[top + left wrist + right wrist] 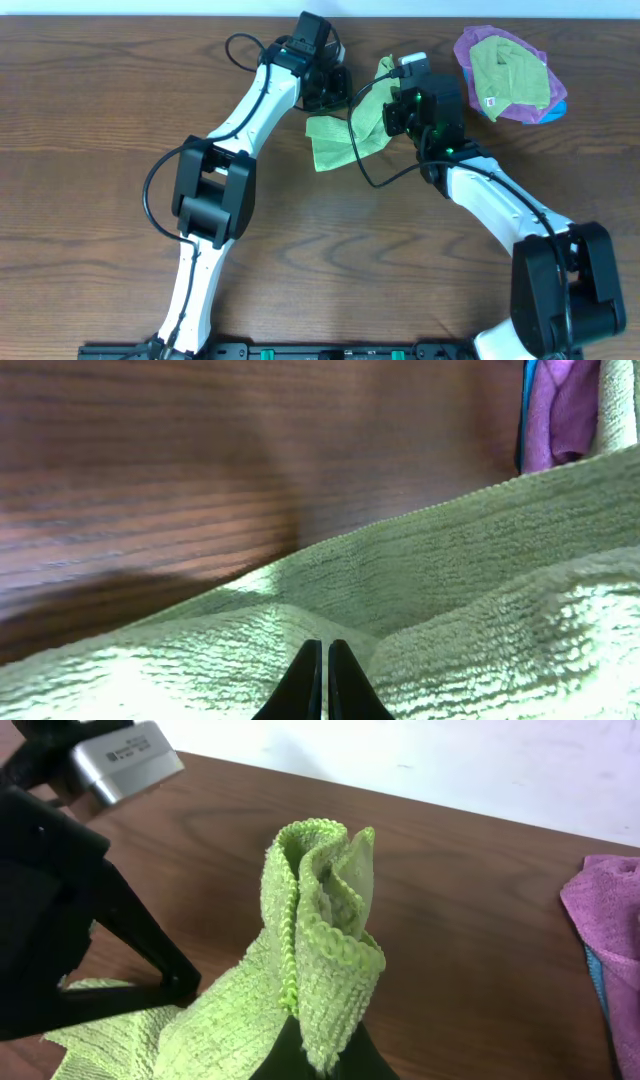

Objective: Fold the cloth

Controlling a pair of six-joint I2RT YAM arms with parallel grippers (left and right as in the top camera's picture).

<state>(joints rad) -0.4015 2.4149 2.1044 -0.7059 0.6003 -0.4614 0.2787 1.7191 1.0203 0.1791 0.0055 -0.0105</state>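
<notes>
1. The lime-green terry cloth [335,140] lay on the dark wood-grain bench [100,150] between the two pincers. One end was flat on the surface and the other was lifted.
2. From overhead, its long axis ran on a diagonal. It went from the flat corner below the left pincer [335,97] up to the raised end at the right pincer [388,102].
3. The right pincer [312,1055] was clamped on the cloth [320,920]. The gripped end stood upright out of its tips as a narrow rolled fold, with the stitched hem curling over at the top and pointing away from the pincer.
4. The left pincer [325,660] had its black fingers drawn almost together, with only a hairline gap. Their tips were pressed into a crease of the cloth [450,590]. I could not tell whether a layer sat between them.
5. In the right wrist view, the left pincer [180,982] stood just to the left of the upright fold and touched the edge of the cloth's flat part.
6. A silver camera module [125,755] on the left arm carried dark print, too small to read.
7. Well off to the right of the right pincer sat a heap of purple, green and blue cloths [510,75]. The green one bore a small white tag [490,101], whose writing was illegible.
</notes>
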